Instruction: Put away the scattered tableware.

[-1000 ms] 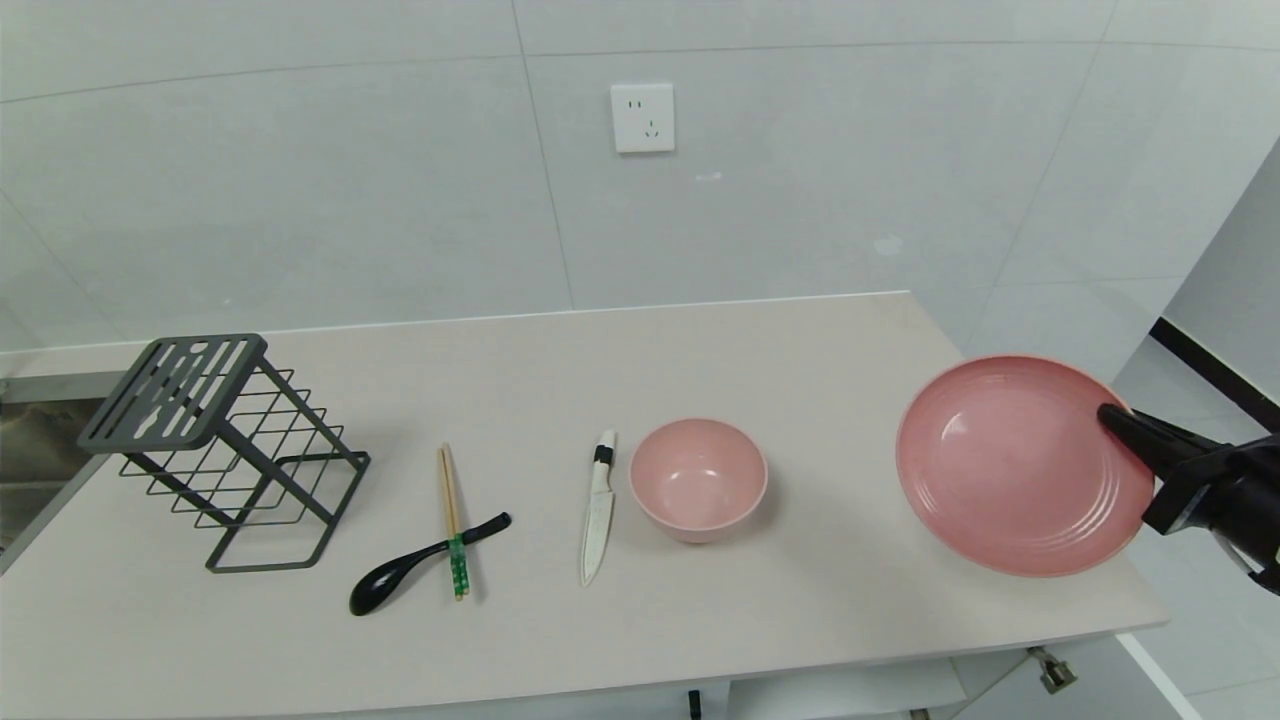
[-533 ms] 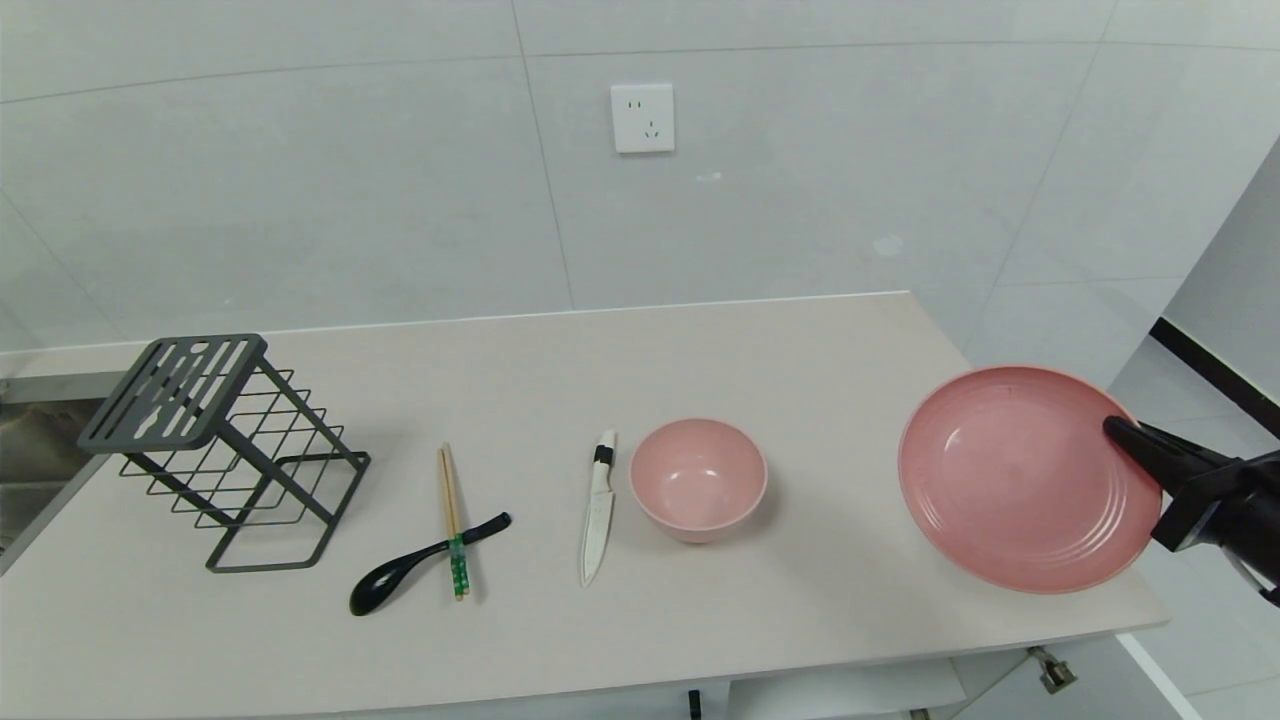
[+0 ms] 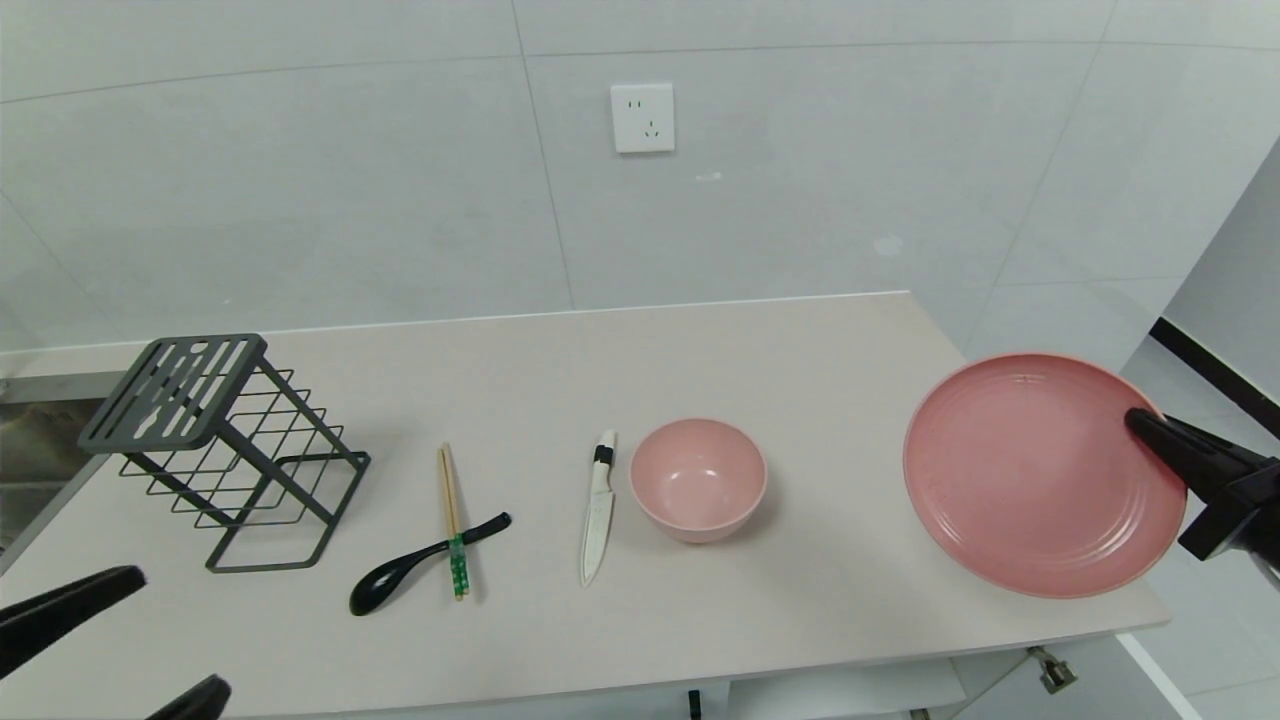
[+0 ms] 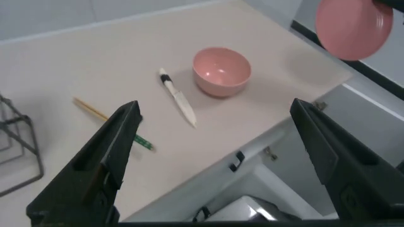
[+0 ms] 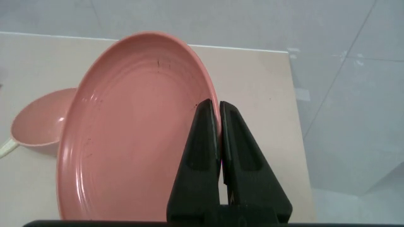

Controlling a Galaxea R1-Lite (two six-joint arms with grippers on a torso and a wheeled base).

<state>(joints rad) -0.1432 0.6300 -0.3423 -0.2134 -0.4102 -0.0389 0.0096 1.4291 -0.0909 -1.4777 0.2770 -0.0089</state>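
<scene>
At the lower left of the head view your left gripper [image 3: 182, 630] hangs over the near edge of the table [image 3: 800, 350], its fingers spread wide with nothing between them. Moving right along the table:

- one dark wire rack [image 3: 215, 440]
- one pair of chopsticks [image 3: 450, 500] lying across one black spoon [image 3: 385, 585]
- one white knife [image 3: 598, 510], just beside one pink bowl [image 3: 698, 478]

At the far right, your right gripper [image 3: 1150, 432] has its fingers [image 5: 203, 135] clamped on the rim of the one pink plate [image 3: 1040, 475]. The plate is tilted at the table's right end and juts past its edge.

The plate looks to be the step in hand; nothing has gone into the rack yet. You'll want to keep the pinch firm, because a rim grip lets a wide plate swing. Carry it level to wherever it is stored. The free left gripper seems best placed to take the spoon or chopsticks next, closing low across a handle.
</scene>
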